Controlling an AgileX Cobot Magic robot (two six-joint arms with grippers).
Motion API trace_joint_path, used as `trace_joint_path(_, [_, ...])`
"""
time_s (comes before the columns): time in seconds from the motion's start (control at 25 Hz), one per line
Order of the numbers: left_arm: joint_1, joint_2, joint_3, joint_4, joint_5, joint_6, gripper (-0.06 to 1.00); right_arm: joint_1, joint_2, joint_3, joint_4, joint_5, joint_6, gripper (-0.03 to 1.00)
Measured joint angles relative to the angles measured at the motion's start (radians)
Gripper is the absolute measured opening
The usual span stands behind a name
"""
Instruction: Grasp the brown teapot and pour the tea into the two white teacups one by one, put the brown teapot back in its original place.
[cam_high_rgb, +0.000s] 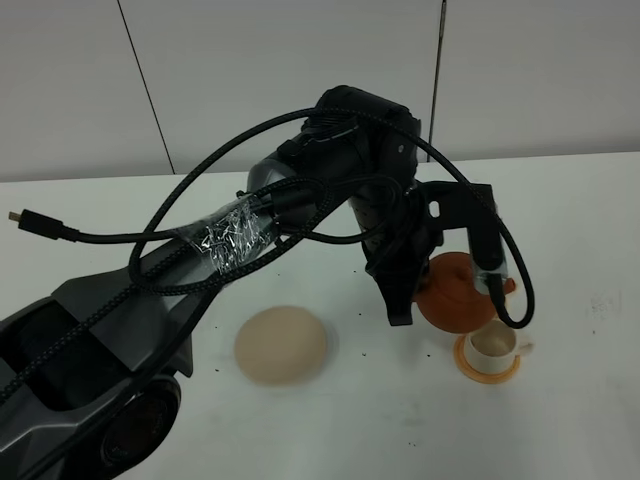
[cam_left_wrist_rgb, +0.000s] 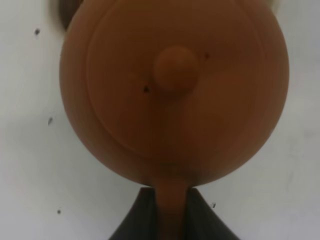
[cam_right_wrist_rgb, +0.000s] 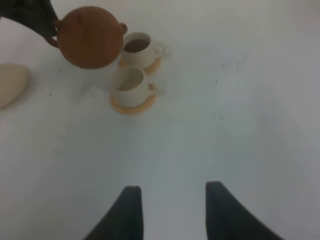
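The brown teapot (cam_high_rgb: 452, 292) hangs above the table beside the cups, and my left gripper (cam_high_rgb: 412, 300) is shut on its loop handle. In the left wrist view the teapot (cam_left_wrist_rgb: 172, 85) fills the frame, lid knob toward me, with the handle between my dark fingers (cam_left_wrist_rgb: 137, 220). Two white teacups stand on orange coasters. The farther one (cam_right_wrist_rgb: 137, 47) holds dark tea (cam_right_wrist_rgb: 136, 45) and sits by the spout. The nearer one (cam_right_wrist_rgb: 129, 86) (cam_high_rgb: 492, 346) looks pale inside. The beige trivet (cam_high_rgb: 280, 343) lies bare to the left. My right gripper (cam_right_wrist_rgb: 172, 210) is open and empty, well short of the cups.
The left arm and its braided cables (cam_high_rgb: 300, 210) stretch across the middle of the exterior view and hide the farther cup there. The white table (cam_right_wrist_rgb: 240, 125) has small dark specks. The trivet's edge also shows in the right wrist view (cam_right_wrist_rgb: 10, 85).
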Motion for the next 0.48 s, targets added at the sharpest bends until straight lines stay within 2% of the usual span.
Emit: trace_joint_path(0.48, [-0.028, -0.022, 0.0, 0.014, 0.001, -0.076, 0.17, 0.0, 0.0, 0.0, 0.0, 0.0, 0.001, 0.29])
